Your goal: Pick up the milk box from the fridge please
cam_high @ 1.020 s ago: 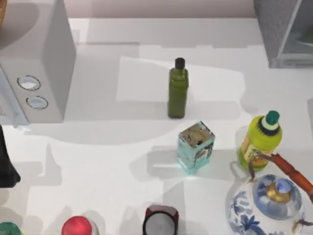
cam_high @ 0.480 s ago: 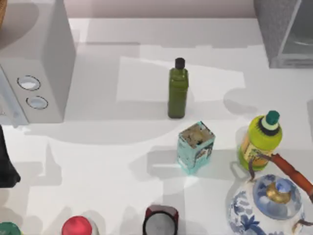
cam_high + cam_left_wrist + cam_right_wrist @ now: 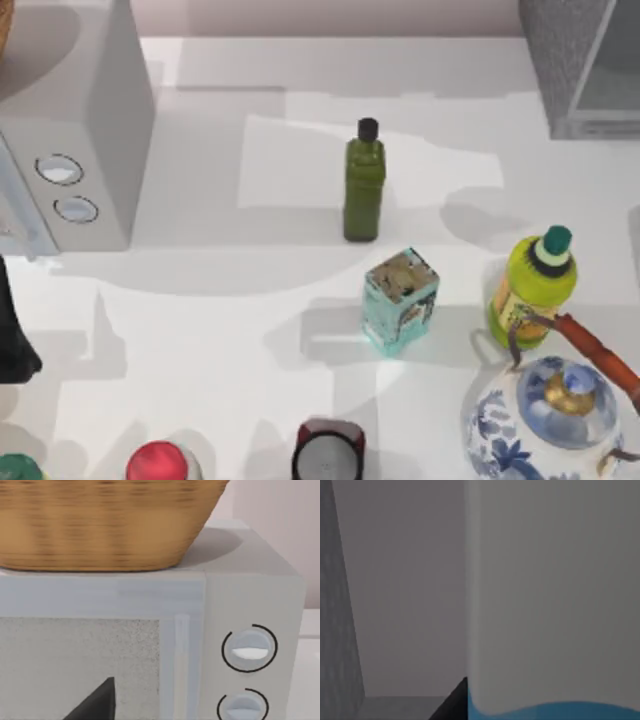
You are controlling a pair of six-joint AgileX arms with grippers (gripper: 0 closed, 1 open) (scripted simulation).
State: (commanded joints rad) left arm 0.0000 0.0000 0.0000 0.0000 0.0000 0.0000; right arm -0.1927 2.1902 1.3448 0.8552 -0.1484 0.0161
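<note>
Matte black gripper [image 3: 95,702] — a plain, angular wedge (another dark sliver in the right wrist view) — unmarked.

No text, brand name or number is being shown legibly on anything. A brownish print is being carried on the top of the small teal box [image 3: 401,298] near the middle of the table, and a label is being carried by the yellow-green bottle [image 3: 530,287] toward the table's right edge, but no letters can be made out on either. The two dials [image 3: 248,648] on the light-grey box are bearing no readable marks.
</note>
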